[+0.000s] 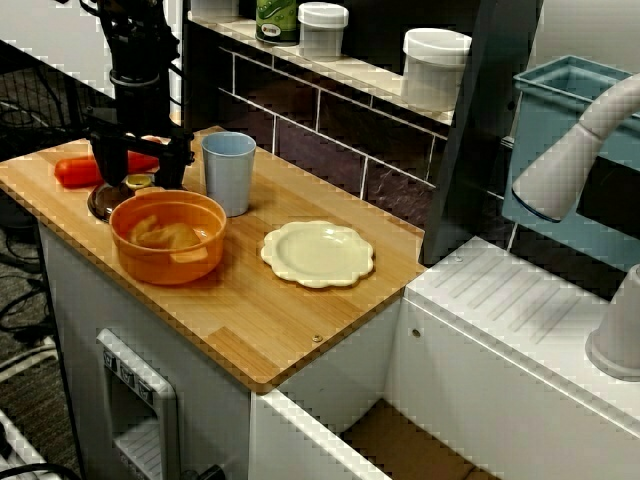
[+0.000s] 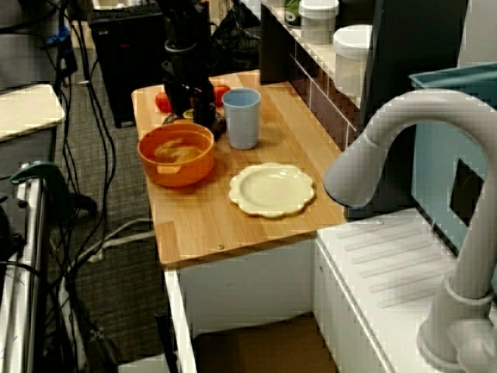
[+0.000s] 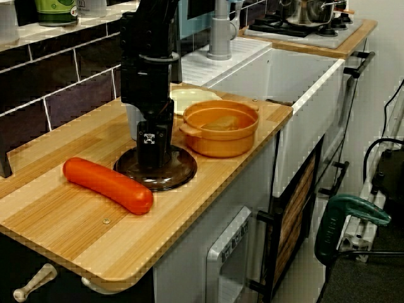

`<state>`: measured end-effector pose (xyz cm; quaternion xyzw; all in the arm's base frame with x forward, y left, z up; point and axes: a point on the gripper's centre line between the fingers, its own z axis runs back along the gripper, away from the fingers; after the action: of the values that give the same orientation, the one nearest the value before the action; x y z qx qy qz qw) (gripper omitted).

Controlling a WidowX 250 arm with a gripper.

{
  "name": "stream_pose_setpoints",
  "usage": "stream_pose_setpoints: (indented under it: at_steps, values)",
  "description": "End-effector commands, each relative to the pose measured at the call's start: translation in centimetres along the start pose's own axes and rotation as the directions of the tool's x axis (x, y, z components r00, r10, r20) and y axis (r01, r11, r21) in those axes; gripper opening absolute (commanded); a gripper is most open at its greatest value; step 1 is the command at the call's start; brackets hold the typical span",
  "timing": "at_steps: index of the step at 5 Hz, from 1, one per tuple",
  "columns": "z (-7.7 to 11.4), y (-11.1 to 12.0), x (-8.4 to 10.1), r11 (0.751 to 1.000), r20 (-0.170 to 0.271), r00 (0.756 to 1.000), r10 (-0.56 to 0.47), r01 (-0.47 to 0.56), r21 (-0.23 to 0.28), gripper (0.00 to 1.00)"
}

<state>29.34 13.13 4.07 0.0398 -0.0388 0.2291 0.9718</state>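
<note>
Wooden tabletop [image 3: 57,221] of a play kitchen, dark tiled wall and jar shelf behind, white sink unit at one end. Item under inspection: a dark brown round lid [image 3: 180,170], lying flat near the back corner, just beside a red sausage [image 3: 107,185] and close to an orange bowl [image 3: 221,142] and a blue cup [image 1: 229,172]. A cream plate [image 1: 317,253] sits well apart, toward the sink. The hand [image 1: 140,184] stands vertically over the lid's centre. In the view across the tabletop its fingers are spread, one on each side of a small yellowish knob [image 1: 140,180], and appear released rather than clenched. In the low view from the sausage end the fingertips reach down to the lid's surface, though contact with the knob cannot be confirmed. Judgement: the straight-down approach suits a knob that points upward. Being round, the lid has no long axis across the tabletop; its only axis is vertical, through the knob. The sausage's long axis lies flat, running diagonally past the lid's edge.
</note>
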Motion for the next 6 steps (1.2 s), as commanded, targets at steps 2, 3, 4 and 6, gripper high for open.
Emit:
stream_pose_setpoints:
  at_steps: [2,3,4,6]
  values:
    - [0.1,0.4,1.1,1.0,0.014,1.0,-0.002,0.002,0.007,0.0]
    - [0.1,0.4,1.4,1.0,0.006,1.0,0.003,-0.003,0.005,0.0]
    - [0.4,0.4,1.7,1.0,-0.007,1.0,0.007,-0.007,-0.005,0.0]
    - [3.6,-0.3,2.2,0.998,-0.003,1.0,-0.019,0.019,-0.057,0.0]
